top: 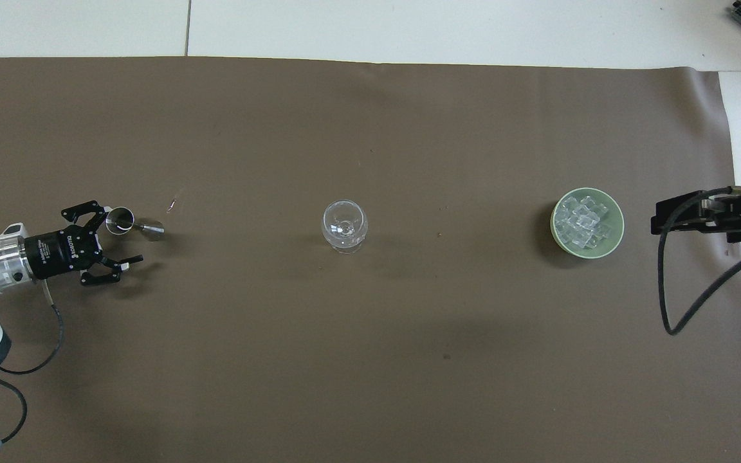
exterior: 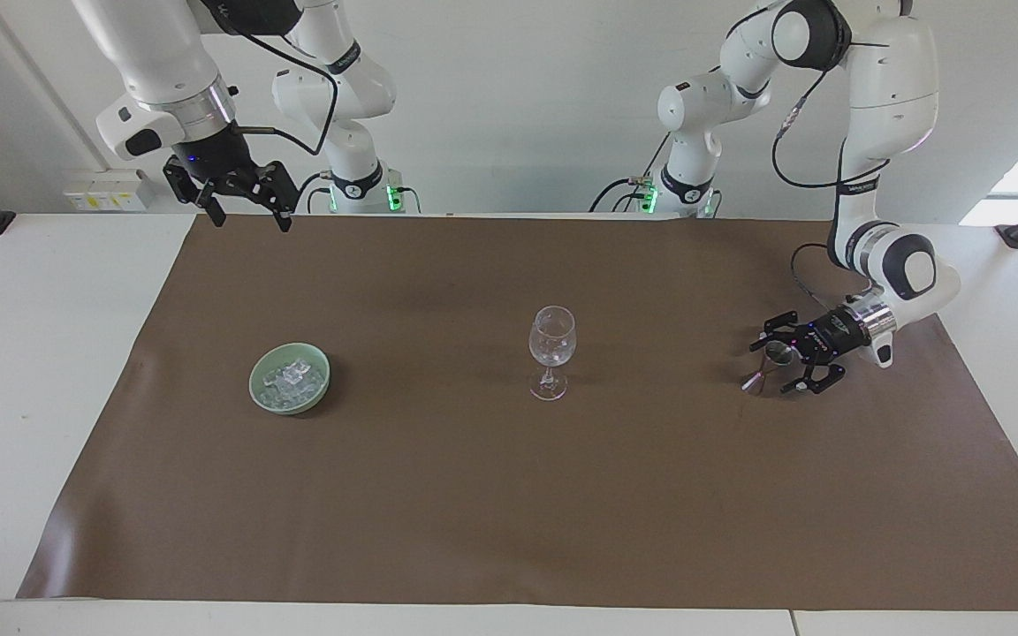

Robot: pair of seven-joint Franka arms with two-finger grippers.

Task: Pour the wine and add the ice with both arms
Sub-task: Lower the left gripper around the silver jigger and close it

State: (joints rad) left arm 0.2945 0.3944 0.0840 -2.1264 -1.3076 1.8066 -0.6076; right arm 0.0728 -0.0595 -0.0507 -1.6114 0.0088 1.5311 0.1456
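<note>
The facing view shows the right end effector (exterior: 248,212) whole, raised over the mat's (exterior: 509,495) edge nearest the robots, fingers apart; overhead only a dark part of it shows. The left end effector (exterior: 783,359) lies low and level, fingers spread, one touching or just beside the steel jigger (top: 134,224). The name ROBOTIQ is legible on it. The jigger stands upright. The ice (top: 581,222) sits in the bowl (top: 616,233) toward the right arm's end.

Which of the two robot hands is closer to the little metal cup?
Left. The left gripper, open, is low beside the metal cup; the right gripper waits raised at the right arm's end.
</note>
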